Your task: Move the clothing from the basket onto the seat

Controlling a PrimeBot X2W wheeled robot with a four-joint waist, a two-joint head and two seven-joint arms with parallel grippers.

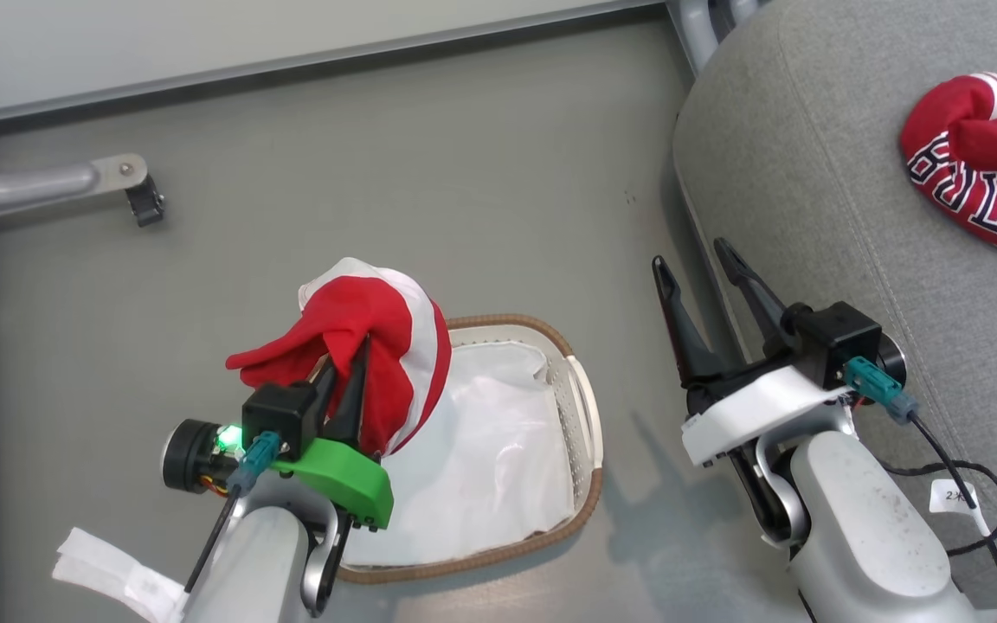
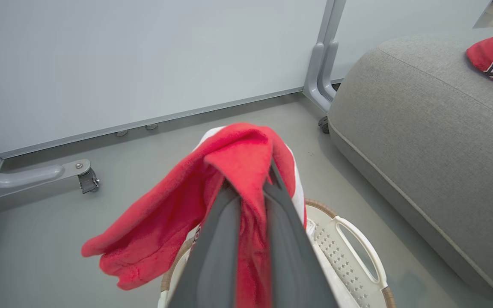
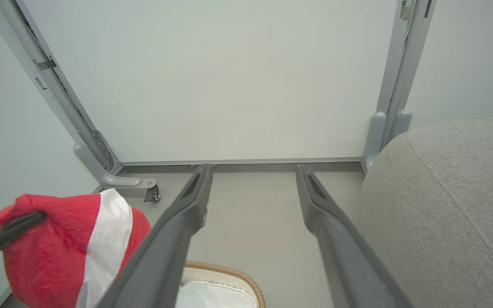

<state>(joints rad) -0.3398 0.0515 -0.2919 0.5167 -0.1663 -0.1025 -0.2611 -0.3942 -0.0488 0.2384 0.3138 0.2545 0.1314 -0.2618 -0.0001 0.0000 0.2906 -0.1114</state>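
The left claw [image 1: 358,353] is clamped tight on the red garment [image 1: 351,307], hanging over the basket [image 1: 581,407]. The seat [image 1: 810,173] lies off to its right, beyond the wide-open, empty right claw [image 1: 690,253].

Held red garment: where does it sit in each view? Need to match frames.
Head view: held red garment left of centre, pinched by the left hand, by the basket.
Left wrist view: garment at centre, draped over that hand.
Right wrist view: garment in the lower-left corner.
Shared landmark: the basket's brown woven rim.

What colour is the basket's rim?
Brown and woven, running around the white basket. The head view shows it best.
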